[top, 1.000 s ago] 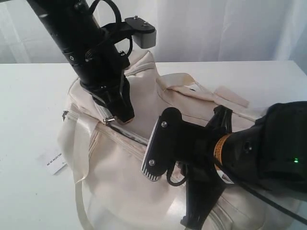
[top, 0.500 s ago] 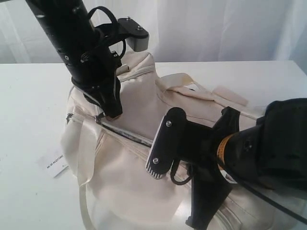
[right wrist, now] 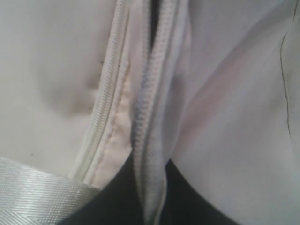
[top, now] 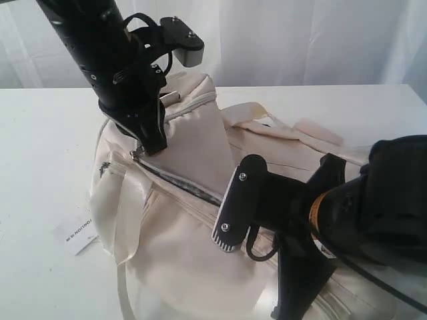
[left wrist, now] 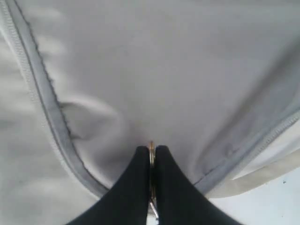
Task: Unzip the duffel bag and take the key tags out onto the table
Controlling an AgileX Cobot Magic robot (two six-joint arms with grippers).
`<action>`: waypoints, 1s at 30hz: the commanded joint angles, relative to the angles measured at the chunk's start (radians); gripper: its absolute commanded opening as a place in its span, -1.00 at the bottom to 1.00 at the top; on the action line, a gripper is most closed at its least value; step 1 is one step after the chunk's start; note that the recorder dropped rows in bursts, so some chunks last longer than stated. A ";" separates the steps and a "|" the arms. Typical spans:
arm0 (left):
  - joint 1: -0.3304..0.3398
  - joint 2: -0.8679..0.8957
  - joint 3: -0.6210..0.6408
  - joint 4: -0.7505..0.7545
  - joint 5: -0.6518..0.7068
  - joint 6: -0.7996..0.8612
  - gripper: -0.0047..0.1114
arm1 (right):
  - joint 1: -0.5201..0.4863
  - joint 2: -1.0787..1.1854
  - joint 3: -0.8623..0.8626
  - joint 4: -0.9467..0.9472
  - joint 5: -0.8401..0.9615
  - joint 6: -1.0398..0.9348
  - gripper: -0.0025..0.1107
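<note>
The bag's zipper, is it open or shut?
Partly open. A dark gap shows along the duffel bag zipper between the left gripper, shut on the metal pull, and the right arm.

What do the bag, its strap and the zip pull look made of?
Bag: soft woven cream fabric with a matte finish, maybe canvas or polyester. It creases and folds loosely.
Strap: satin-like webbing, judging by its glossy sheen and fine ribbed weave.
Zip pull: probably metal in a brass tone. Only a thin shiny edge shows, so this is not certain.
</note>
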 commanded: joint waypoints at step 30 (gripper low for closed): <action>0.012 -0.019 0.002 -0.138 -0.013 0.059 -0.92 | 0.000 -0.150 -0.148 0.221 -0.173 -0.096 0.17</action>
